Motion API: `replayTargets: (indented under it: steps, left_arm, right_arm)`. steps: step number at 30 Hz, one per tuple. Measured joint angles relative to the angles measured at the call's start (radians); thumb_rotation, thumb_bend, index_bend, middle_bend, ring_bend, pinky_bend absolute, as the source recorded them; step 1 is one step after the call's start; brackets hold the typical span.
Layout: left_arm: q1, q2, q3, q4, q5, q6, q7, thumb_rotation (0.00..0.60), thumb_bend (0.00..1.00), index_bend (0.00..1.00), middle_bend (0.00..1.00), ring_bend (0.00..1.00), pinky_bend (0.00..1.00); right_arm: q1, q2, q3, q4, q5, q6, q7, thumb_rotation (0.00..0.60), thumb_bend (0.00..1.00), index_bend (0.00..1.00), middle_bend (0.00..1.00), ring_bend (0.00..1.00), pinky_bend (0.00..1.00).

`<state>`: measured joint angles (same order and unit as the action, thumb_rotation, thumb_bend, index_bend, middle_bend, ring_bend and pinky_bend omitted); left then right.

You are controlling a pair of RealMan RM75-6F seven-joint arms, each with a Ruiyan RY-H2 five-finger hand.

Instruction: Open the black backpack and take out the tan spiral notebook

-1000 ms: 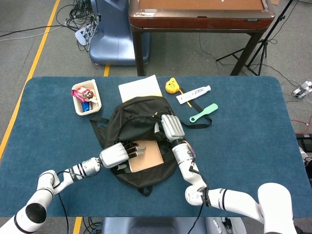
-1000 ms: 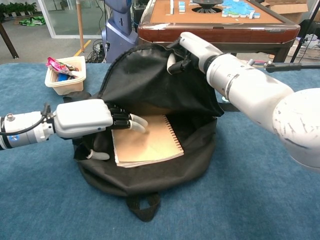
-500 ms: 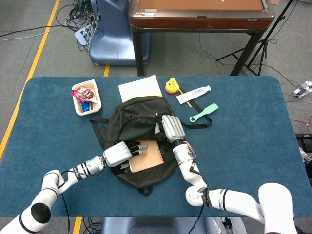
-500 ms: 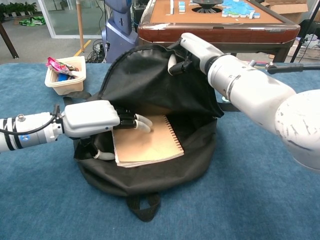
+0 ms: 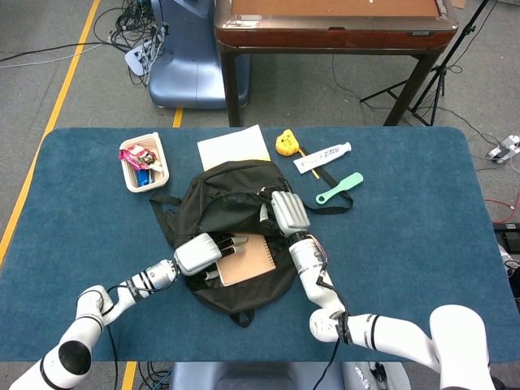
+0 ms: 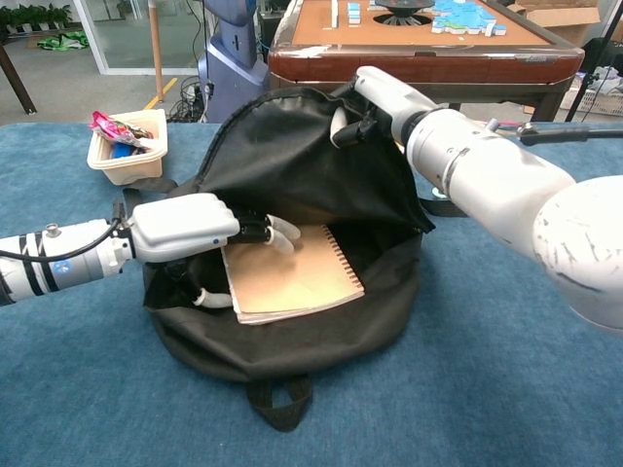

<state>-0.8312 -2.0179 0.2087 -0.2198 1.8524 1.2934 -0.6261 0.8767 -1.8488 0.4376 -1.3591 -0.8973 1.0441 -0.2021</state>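
At the left of the chest view the left hand [image 6: 185, 226] reaches into the mouth of the black backpack [image 6: 292, 341], which lies at mid-frame on the blue worktop [image 6: 506, 389]. Its fingers [image 6: 277, 233] lie stretched on top of the tan notebook [image 6: 297, 277] near its upper left corner, and the thumb appears to curl beneath the left edge, so the hand looks to be clamping the notebook between thumb and fingers, though the underside is hidden.

The notebook lies flat inside the open bag, spiral edge to the right, most of its cover showing; its lower left corner is over the bag's near rim.

Toward the upper right, the right hand [image 6: 365, 102] pinches the top flap of the bag and holds it raised, fingers closed on the fabric, keeping the mouth wide.

So the opening part seems done. Taking the notebook out is not: it sits within the bag and has yet to be drawn clear of the rim and set on the worktop.
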Motion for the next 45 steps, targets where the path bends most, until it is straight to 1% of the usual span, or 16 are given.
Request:
replayTargets:
  steps: [3,5,8,12,15,20,23,28,32,37,40,45]
  left_arm:
    - [0.002,-0.007,-0.002,0.005,-0.009,0.0,-0.011,0.6,0.28,0.26,0.17,0.24,0.2]
    - [0.005,-0.012,-0.006,0.009,-0.018,0.005,-0.018,0.6,0.33,0.3,0.22,0.29,0.22]
    - [0.009,-0.019,-0.013,0.015,-0.03,0.011,-0.024,0.6,0.36,0.35,0.29,0.33,0.25]
    - [0.013,-0.025,-0.017,0.018,-0.041,0.019,-0.027,0.6,0.39,0.4,0.38,0.38,0.28]
    - [0.016,-0.027,-0.02,0.012,-0.046,0.027,-0.042,0.6,0.4,0.47,0.47,0.43,0.29]
    - [0.022,-0.028,-0.039,-0.018,-0.069,0.057,-0.111,0.6,0.43,0.57,0.62,0.53,0.33]
    - [0.027,-0.027,-0.056,-0.046,-0.086,0.097,-0.165,0.6,0.43,0.6,0.66,0.56,0.34]
    - [0.036,-0.011,-0.082,-0.108,-0.106,0.179,-0.231,0.6,0.43,0.63,0.69,0.59,0.38]
    - [0.045,0.022,-0.103,-0.188,-0.12,0.231,-0.274,0.6,0.44,0.64,0.71,0.62,0.44]
    - [0.055,0.085,-0.123,-0.318,-0.133,0.271,-0.3,0.6,0.44,0.65,0.73,0.65,0.45]
    - [0.06,0.138,-0.134,-0.426,-0.138,0.288,-0.306,0.6,0.44,0.66,0.74,0.66,0.45]
    - [0.071,0.255,-0.155,-0.654,-0.151,0.301,-0.304,0.6,0.44,0.66,0.76,0.67,0.46]
  right_arm:
    - [0.001,-0.002,0.001,0.008,0.001,0.0,0.002,0.6,0.9,0.58,0.41,0.26,0.07]
    - [0.002,-0.003,0.002,0.013,0.003,-0.001,0.003,0.6,0.9,0.58,0.41,0.26,0.07]
    - [0.003,-0.003,0.004,0.019,0.006,-0.002,0.002,0.6,0.9,0.58,0.41,0.26,0.07]
    - [0.004,-0.003,0.007,0.023,0.011,-0.004,0.002,0.6,0.9,0.58,0.41,0.26,0.07]
    - [0.004,-0.003,0.008,0.027,0.014,-0.006,0.002,0.6,0.9,0.58,0.41,0.26,0.07]
    - [0.007,0.0,0.017,0.037,0.025,-0.009,0.001,0.6,0.9,0.58,0.41,0.26,0.07]
    - [0.009,0.001,0.019,0.04,0.026,-0.012,0.005,0.6,0.9,0.58,0.41,0.26,0.07]
    - [0.006,0.005,0.017,0.045,0.023,-0.013,0.012,0.6,0.9,0.58,0.41,0.26,0.07]
    - [0.001,0.013,0.014,0.048,0.024,-0.021,0.021,0.6,0.89,0.58,0.41,0.26,0.07]
    - [-0.01,0.026,0.004,0.042,0.021,-0.038,0.04,0.6,0.89,0.57,0.4,0.25,0.07]
    - [-0.019,0.039,-0.004,0.031,0.017,-0.057,0.061,0.6,0.89,0.56,0.39,0.24,0.07]
    - [-0.038,0.071,-0.028,0.005,-0.011,-0.093,0.107,0.6,0.87,0.55,0.38,0.22,0.07]
